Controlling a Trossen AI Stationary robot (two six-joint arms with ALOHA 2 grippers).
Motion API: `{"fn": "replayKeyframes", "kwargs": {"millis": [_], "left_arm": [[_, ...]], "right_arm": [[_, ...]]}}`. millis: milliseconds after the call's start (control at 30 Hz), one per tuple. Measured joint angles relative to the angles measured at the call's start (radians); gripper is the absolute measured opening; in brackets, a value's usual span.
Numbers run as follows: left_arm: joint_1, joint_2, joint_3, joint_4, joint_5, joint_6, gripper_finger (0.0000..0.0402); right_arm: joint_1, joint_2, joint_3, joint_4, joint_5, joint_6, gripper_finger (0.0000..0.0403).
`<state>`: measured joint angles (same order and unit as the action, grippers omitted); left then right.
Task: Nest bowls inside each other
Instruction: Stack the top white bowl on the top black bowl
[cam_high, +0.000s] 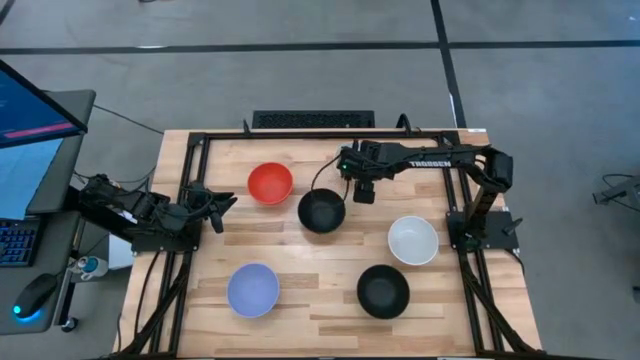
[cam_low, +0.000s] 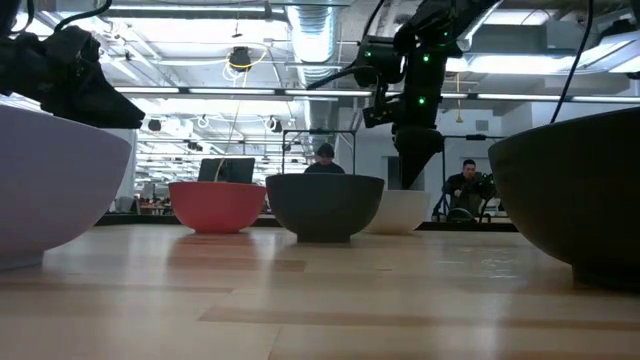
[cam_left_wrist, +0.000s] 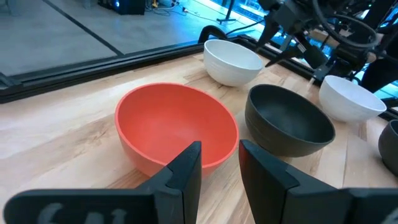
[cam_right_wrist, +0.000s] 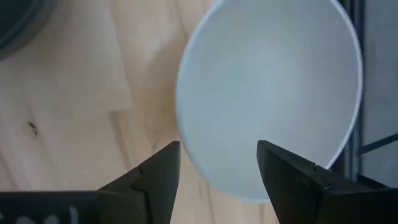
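Closest to the front edge of the desk (cam_high: 310, 255) sit two bowls, the light blue bowl (cam_high: 253, 290) toward the left and the front black bowl (cam_high: 383, 291) toward the right, well apart from each other. Behind the front black bowl, near the right arm's base, stands the near white bowl (cam_high: 413, 240). Farther back, the red bowl (cam_high: 270, 183) and the middle black bowl (cam_high: 321, 211) sit just beside each other, with the red one more to the left. No bowl that can be seen is inside another bowl. All of them stand upright. The far white bowl (cam_right_wrist: 267, 87) is at the back of the desk, behind the middle black bowl, and from above it is hidden under the right arm. The right gripper (cam_right_wrist: 217, 168) hangs right over this bowl's rim. Its two fingers are partly open, one over the inside of the bowl and one over the wood outside it. It holds nothing, and I cannot tell if it touches the rim. The left gripper (cam_left_wrist: 221, 168) waits at the left side of the desk, pointing at the red bowl. Its fingers are a little apart and hold nothing. Two people (cam_low: 466, 188) sit in the room far behind the desk.
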<state>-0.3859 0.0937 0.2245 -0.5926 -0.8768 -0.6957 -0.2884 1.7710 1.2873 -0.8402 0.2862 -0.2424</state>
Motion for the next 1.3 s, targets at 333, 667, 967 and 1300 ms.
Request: {"fn": "replayKeyframes", "kwargs": {"millis": [333, 667, 967, 1300], "left_arm": [[0.000, 0.000, 0.000, 0.000, -0.003, 0.000, 0.0098], [0.000, 0.000, 0.000, -0.001, -0.003, -0.001, 0.0098], [0.000, 0.000, 0.000, -0.001, -0.020, -0.008, 0.0098], [0.000, 0.000, 0.000, -0.001, -0.020, -0.008, 0.0098]], "right_arm": [[0.003, 0.002, -0.080, 0.080, -0.026, 0.065, 0.0237], [-0.016, 0.047, -0.080, 0.136, -0.059, 0.031, 0.0233], [0.023, 0.110, -0.029, 0.144, -0.011, 0.033, 0.0204], [0.015, 0.128, 0.019, 0.095, 0.060, 0.121, 0.0146]]}}
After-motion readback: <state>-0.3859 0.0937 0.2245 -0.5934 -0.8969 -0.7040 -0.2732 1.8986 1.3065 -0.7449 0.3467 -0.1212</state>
